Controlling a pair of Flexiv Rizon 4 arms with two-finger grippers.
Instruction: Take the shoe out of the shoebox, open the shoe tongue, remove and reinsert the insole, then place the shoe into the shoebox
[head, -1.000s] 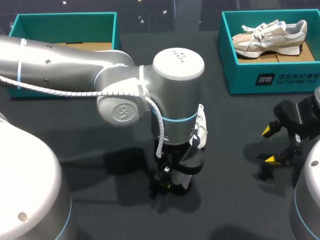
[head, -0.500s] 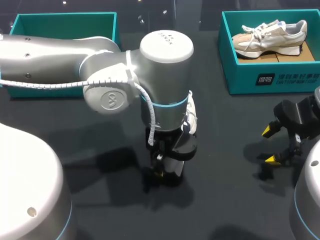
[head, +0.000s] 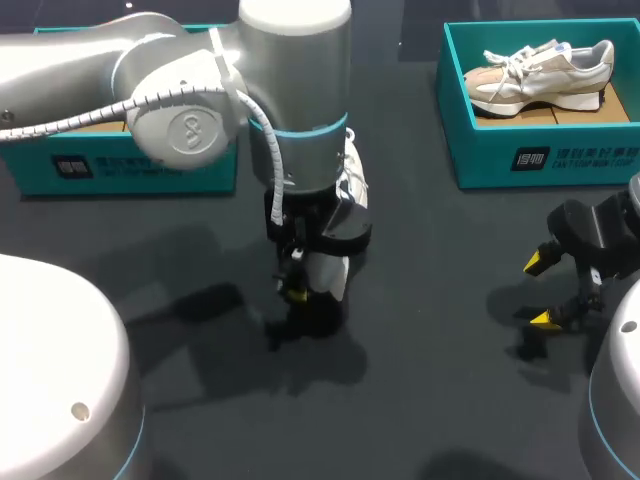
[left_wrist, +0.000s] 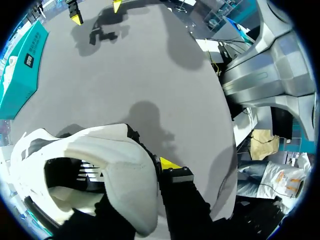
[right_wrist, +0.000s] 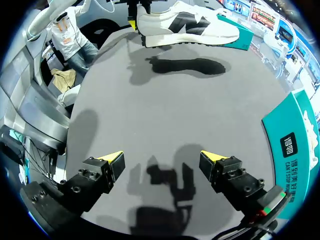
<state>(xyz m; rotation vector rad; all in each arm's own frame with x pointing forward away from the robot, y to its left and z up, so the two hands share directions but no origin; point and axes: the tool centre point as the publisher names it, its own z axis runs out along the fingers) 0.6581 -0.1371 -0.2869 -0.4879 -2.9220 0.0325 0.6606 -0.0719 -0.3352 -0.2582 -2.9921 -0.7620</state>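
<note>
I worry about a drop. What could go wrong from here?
The left gripper holds the shoe only by its heel, clear of the table, so it may slip or swing. The right gripper hangs open far away and cannot steady it.

My surroundings here include the wide, dark charcoal, matte-topped bench (head: 450, 400), which fills the head view almost from side to side. Its surface looks plain and even; I can make out no seams or markings on it. Soft-edged shadows (head: 200, 305) lie across it in several patches. The right wrist view shows one long narrow shadow (right_wrist: 187, 66) farther out on the same grey top.
</note>
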